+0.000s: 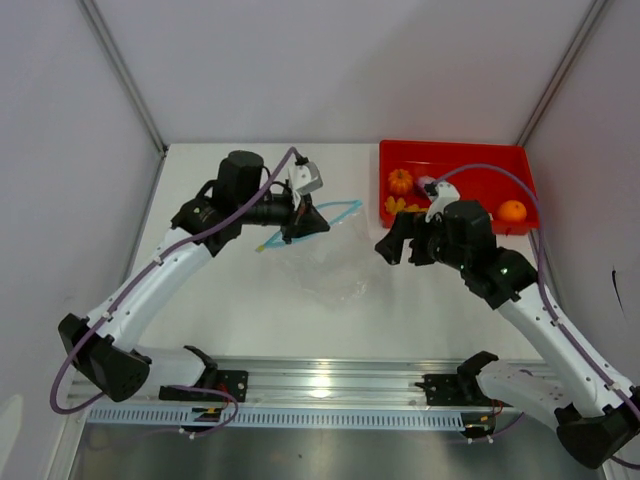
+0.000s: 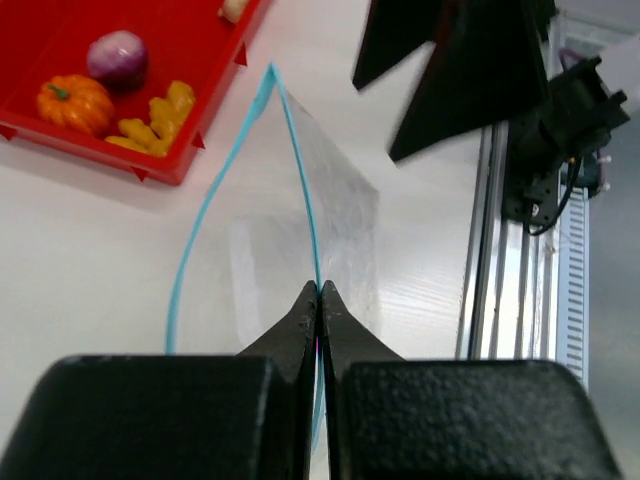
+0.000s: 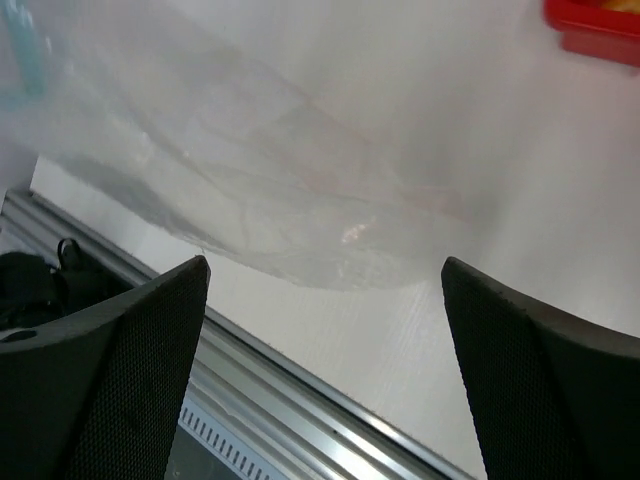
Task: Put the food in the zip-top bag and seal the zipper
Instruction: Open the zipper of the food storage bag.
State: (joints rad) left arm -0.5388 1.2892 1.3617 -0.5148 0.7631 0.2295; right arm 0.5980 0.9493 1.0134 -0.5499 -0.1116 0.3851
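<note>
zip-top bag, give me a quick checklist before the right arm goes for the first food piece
1. Grip: left fingers shut on the zipper: ok.
2. Mouth of the zip-top bag open, strips bowed apart: ok.
3. Free arm: right fingers open, empty: ok.
4. Food: pumpkin, yellow chunks, orange ball lying in the red tray: ok.
5. Mouth wide enough for the orange ball: cannot tell.
</note>
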